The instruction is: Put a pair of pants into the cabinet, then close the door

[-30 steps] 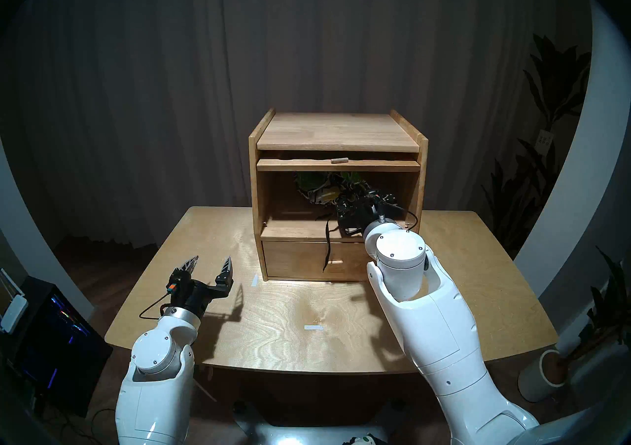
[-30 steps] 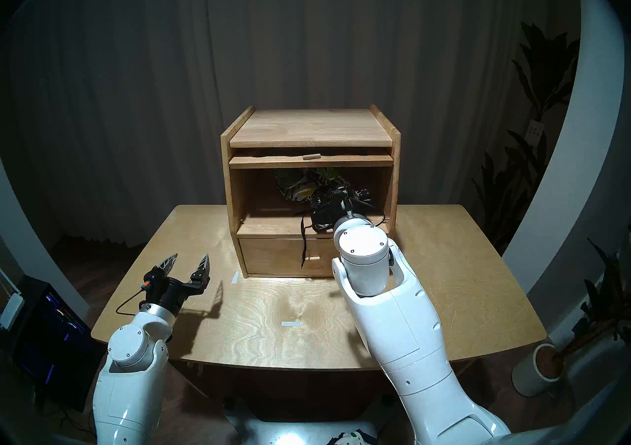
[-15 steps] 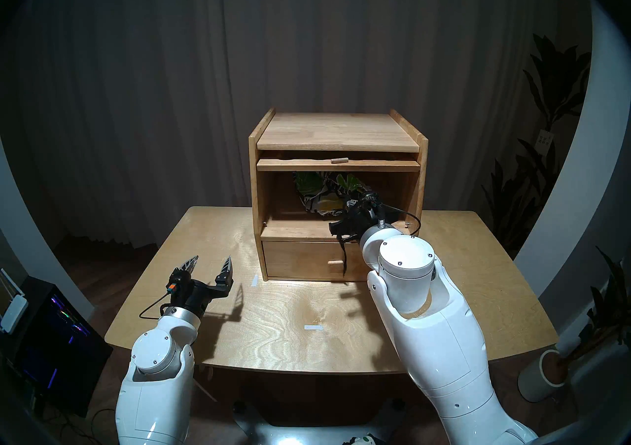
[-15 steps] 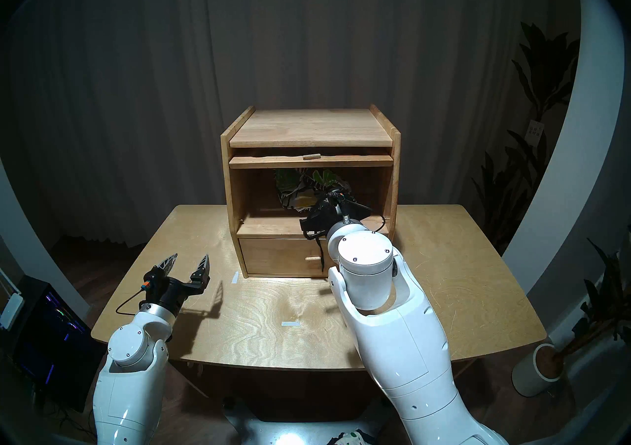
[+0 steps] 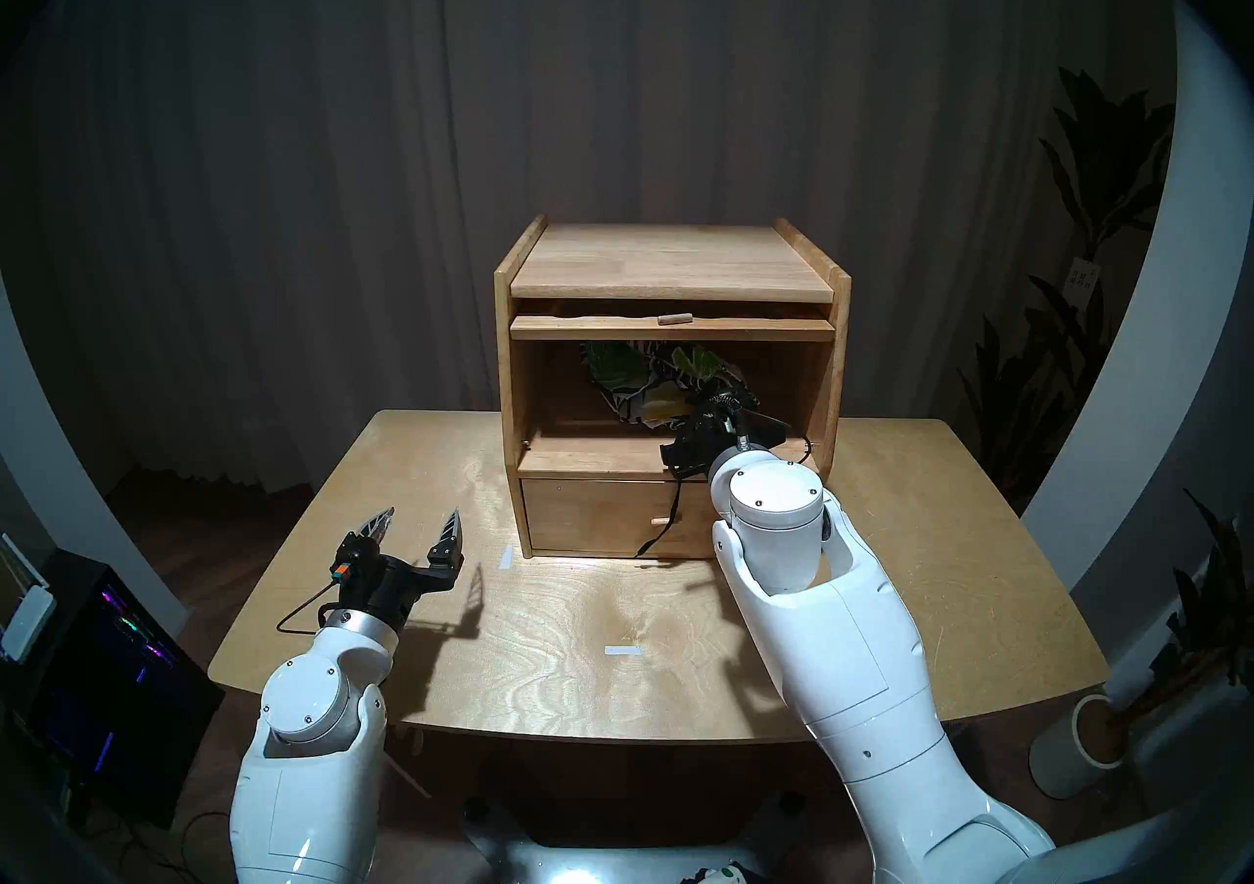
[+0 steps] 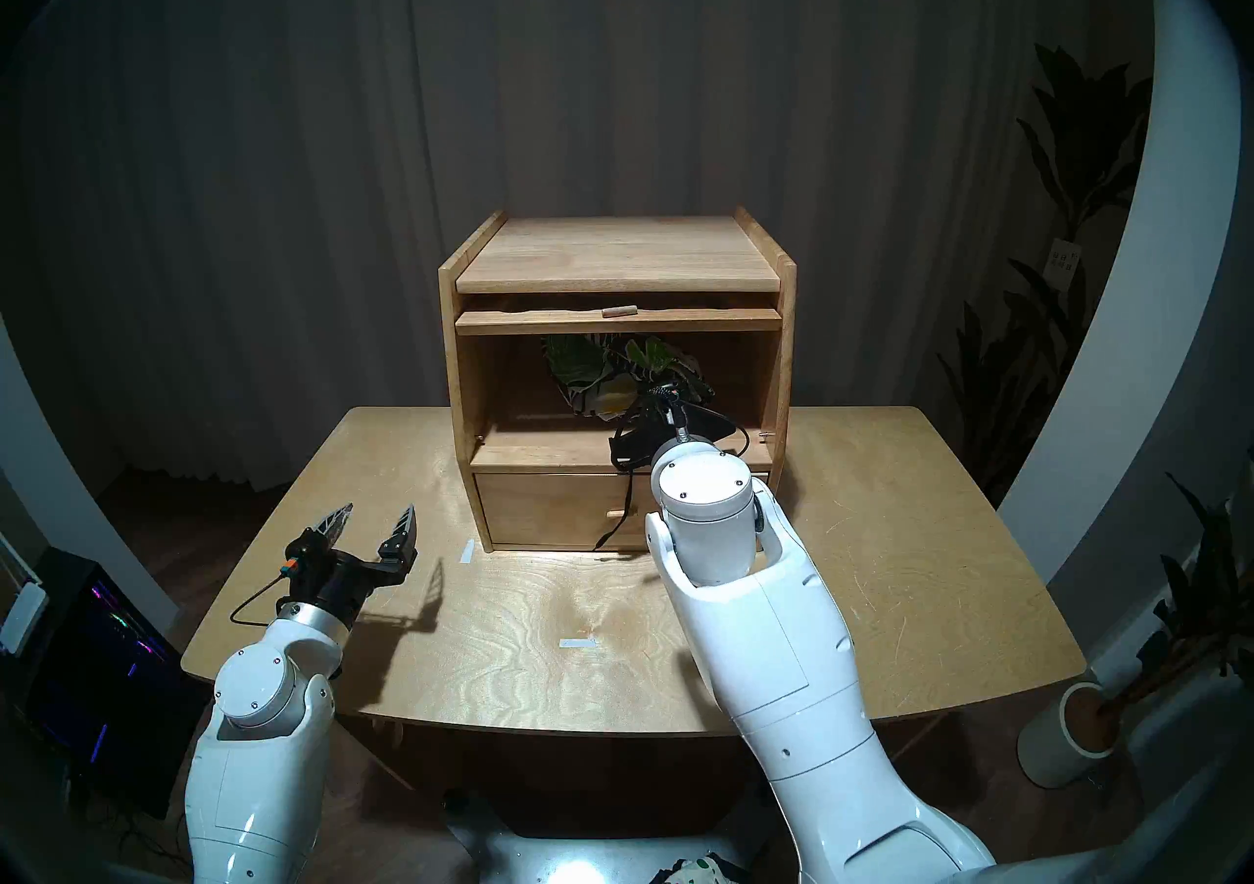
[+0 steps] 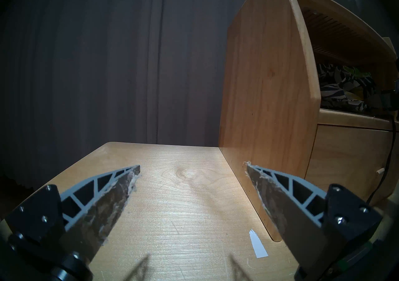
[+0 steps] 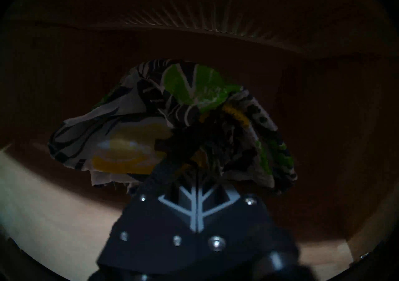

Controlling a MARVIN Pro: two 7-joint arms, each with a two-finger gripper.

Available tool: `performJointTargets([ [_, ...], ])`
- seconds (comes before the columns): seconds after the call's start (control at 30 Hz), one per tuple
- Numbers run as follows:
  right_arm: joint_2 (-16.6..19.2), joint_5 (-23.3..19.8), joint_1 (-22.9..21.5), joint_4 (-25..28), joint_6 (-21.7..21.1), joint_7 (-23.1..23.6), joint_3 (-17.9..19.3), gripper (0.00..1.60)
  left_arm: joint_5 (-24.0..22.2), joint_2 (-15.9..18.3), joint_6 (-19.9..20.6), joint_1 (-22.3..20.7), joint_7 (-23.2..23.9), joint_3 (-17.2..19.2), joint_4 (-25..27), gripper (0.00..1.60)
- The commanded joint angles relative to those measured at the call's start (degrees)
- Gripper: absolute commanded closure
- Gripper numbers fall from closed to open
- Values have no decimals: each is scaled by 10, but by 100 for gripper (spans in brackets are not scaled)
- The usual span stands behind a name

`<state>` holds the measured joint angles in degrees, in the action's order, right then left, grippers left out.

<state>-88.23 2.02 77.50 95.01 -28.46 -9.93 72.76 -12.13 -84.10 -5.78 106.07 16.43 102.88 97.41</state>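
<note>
The light-wood cabinet (image 5: 672, 258) stands at the table's far middle. Its door (image 5: 611, 327) lies flat, slid in under the top, with the peg handle (image 5: 674, 319) facing me. The pair of pants (image 5: 638, 380) (image 8: 151, 123) sits bunched deep in the upper compartment. My right gripper's black strap (image 5: 672, 509) hangs out over the drawer (image 5: 590, 516) down to the table. My right gripper (image 5: 693, 422) (image 8: 197, 184) is inside the compartment, shut, with its tips buried in the cloth's near edge. My left gripper (image 5: 415, 526) (image 7: 191, 167) hovers open and empty over the table, left of the cabinet.
The wooden table (image 5: 543, 625) carries two white tape marks (image 5: 622, 650) (image 5: 505, 557). A dark computer tower (image 5: 102, 679) stands on the floor at left, a potted plant (image 5: 1086, 747) at right. Curtains hang behind.
My right gripper went from open to shut, drew back a little, then pushed in again toward the pants. The gripper's black strap swung about. The left arm stayed still.
</note>
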Motion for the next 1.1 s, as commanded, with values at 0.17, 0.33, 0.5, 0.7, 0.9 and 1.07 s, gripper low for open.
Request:
performJointTargets([
  [0.17, -55, 40, -85, -28, 32, 13, -4, 160, 0, 1, -3, -8, 1, 1, 10, 0],
  [0.33, -64, 55, -118, -93, 40, 20, -3, 160, 0, 0, -3, -8, 2, 2, 10, 0],
  [0.5, -69, 69, -141, -151, 53, 24, 6, 160, 1, 0, -3, -8, 2, 2, 10, 0],
  [0.7, -77, 81, -177, -208, 64, 27, 16, 160, 1, -1, -3, -8, 3, 3, 9, 0],
  [0.9, -86, 94, -205, -237, 87, 41, 9, 0, 1, -2, -4, -8, 4, 3, 11, 0],
  [1.07, -57, 100, -165, -182, 101, 75, -23, 0, 2, -3, -3, -8, 3, 4, 12, 0],
])
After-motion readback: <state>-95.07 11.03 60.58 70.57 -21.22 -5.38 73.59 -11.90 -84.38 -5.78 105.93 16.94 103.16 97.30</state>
